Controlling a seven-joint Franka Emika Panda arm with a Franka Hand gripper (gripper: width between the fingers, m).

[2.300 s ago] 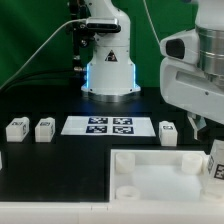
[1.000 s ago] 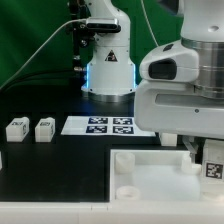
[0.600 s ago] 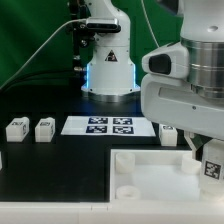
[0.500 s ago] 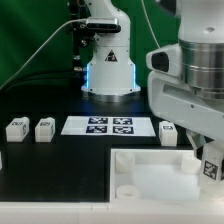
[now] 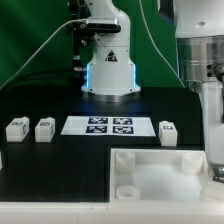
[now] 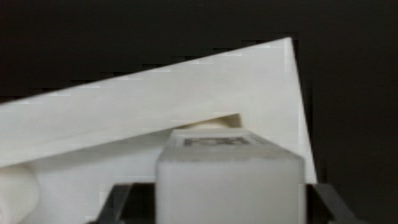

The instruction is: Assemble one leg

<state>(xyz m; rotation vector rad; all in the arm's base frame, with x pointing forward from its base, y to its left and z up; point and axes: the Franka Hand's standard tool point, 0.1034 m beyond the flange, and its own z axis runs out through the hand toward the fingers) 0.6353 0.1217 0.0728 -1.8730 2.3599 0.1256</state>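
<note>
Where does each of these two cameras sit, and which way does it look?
Exterior view: off the arm, facing across the table toward the robot's base; the arm shows at the exterior view's right.
Wrist view: on the wrist, looking along the gripper at the leg it holds; only its dark fingers show.
Both show the white tray.

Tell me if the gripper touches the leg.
Touching. Wrist view: the leg sits clamped between the gripper's two dark fingers, no gap on either side.
</note>
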